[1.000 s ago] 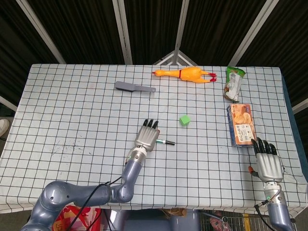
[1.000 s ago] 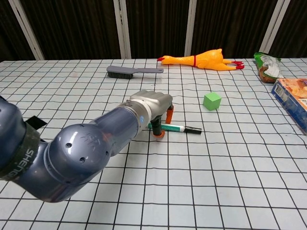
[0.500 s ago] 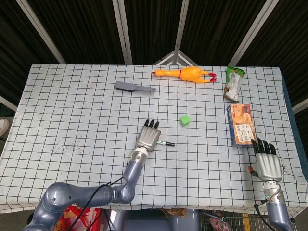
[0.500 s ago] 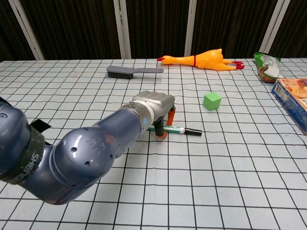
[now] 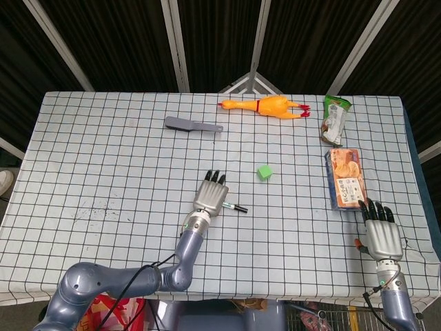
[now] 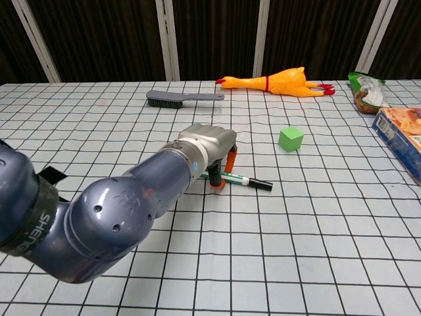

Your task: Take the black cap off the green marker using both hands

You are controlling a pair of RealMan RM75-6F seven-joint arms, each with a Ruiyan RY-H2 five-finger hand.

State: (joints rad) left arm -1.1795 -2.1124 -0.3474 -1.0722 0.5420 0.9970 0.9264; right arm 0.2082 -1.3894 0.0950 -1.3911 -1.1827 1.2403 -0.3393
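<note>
The green marker lies on the checked table, its black cap pointing right. In the head view only the marker's cap end shows past my left hand. That hand stands palm-down over the barrel's left part, and its orange-tipped fingers reach down on both sides of the barrel and pinch it against the table. My right hand rests far off at the table's front right edge, fingers spread and holding nothing. The chest view does not show it.
A green cube sits just right of and behind the marker. A grey brush and a rubber chicken lie at the back. A snack box and a bag line the right side.
The marker has swung slightly under my left hand, its cap end moving nearer the front edge. My right hand has stayed where it was.
</note>
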